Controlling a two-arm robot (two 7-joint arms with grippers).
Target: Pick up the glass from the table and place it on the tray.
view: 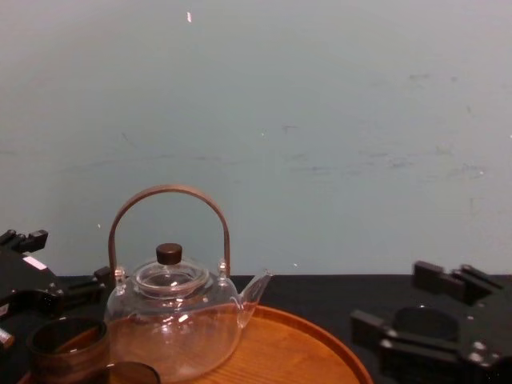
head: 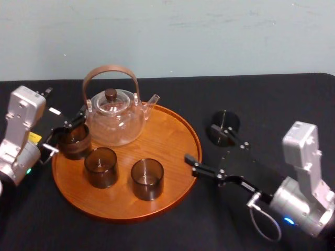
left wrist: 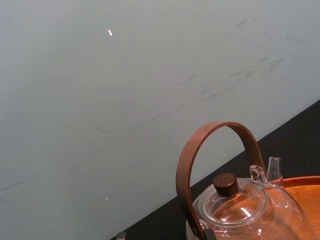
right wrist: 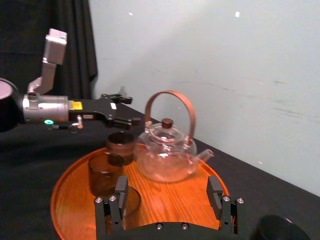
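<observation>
Hard to read first: you could not tell whether the left gripper (head: 65, 134) was clamped on the glass (head: 74, 142) or only set against it. The chest view cut that glass off at the lower left corner. The left wrist view caught just the upper part of the teapot (left wrist: 240, 210) at bottom right, against pale wall (left wrist: 100, 100). A black round thing (head: 225, 125) on the table (head: 282, 99), right of the tray (head: 170, 138), was too dark for you to name.

Pose: the left arm sat at the left edge of the head view, silver wrist block upright, black gripper pointing right at the tray's left edge. The right arm sat at lower right, angled up and left. The right gripper (head: 213, 151) was spread wide and held nothing, one fingertip just beside the tray's right rim, the other near the black round thing.

The glass stood at the tray's left edge, just beside the teapot. Two more glasses (head: 100, 167) stood apart toward the tray's front.

Materials:
- Tumblers: smoky brown, translucent, straight-sided.
- Teapot: clear glass, arched brown handle, dark lid knob.
- Tray: round, orange-brown grained wood, low raised rim.
- Table: under black cloth
</observation>
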